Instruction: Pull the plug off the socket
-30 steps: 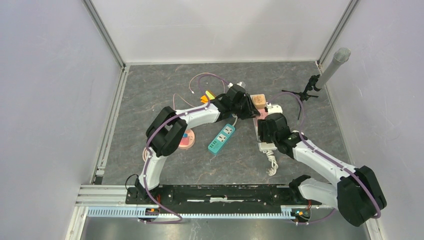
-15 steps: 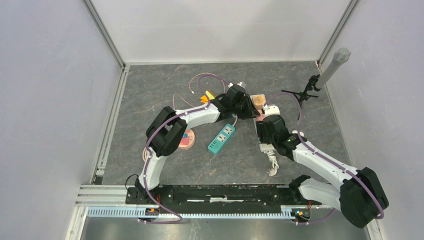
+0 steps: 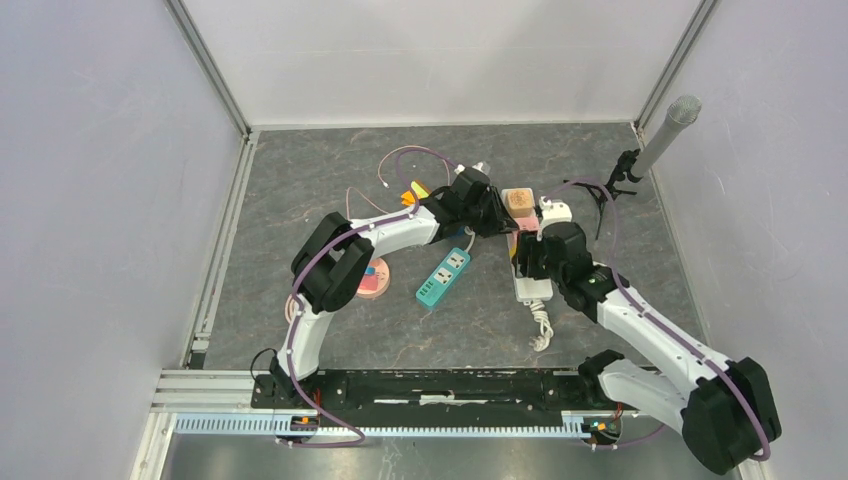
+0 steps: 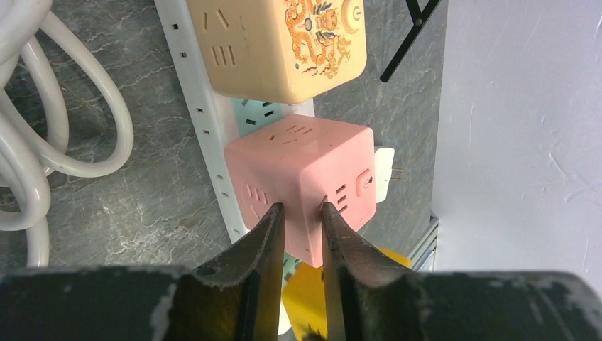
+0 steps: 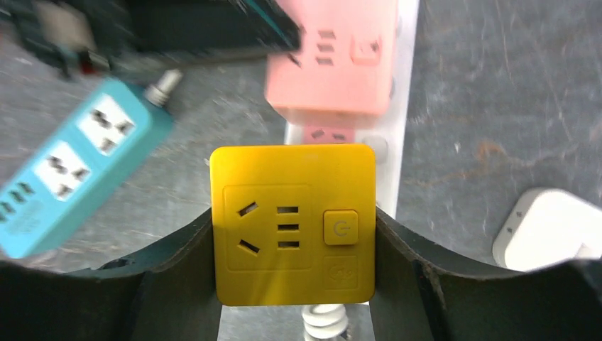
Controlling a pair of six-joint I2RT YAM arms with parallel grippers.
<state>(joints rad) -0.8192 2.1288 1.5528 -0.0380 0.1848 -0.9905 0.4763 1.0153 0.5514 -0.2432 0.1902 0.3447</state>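
Observation:
A white power strip (image 4: 213, 142) (image 3: 531, 285) lies on the grey floor and carries two cube plugs in a row: beige (image 4: 277, 35) and pink; a yellow (image 5: 292, 224) one is held lifted off it. My left gripper (image 4: 302, 209) (image 3: 500, 226) is shut on a corner of the pink cube plug (image 5: 330, 64), one fingertip on each adjoining face. My right gripper (image 5: 292, 234) (image 3: 532, 262) is shut on the yellow cube plug, fingers pressed against its left and right sides. The yellow cube hides the strip beneath it. A coiled white cable (image 5: 323, 323) leaves the strip's near end.
A teal power strip (image 3: 443, 277) (image 5: 71, 170) lies left of the white one. A loose white adapter (image 3: 556, 211) (image 5: 546, 227) sits to its right. Loops of white cable (image 4: 42, 142), a pink round object (image 3: 372, 280) and a microphone on a stand (image 3: 668, 135) are also about.
My left jaws have narrowed onto the pink cube. The right wrist has risen slightly.

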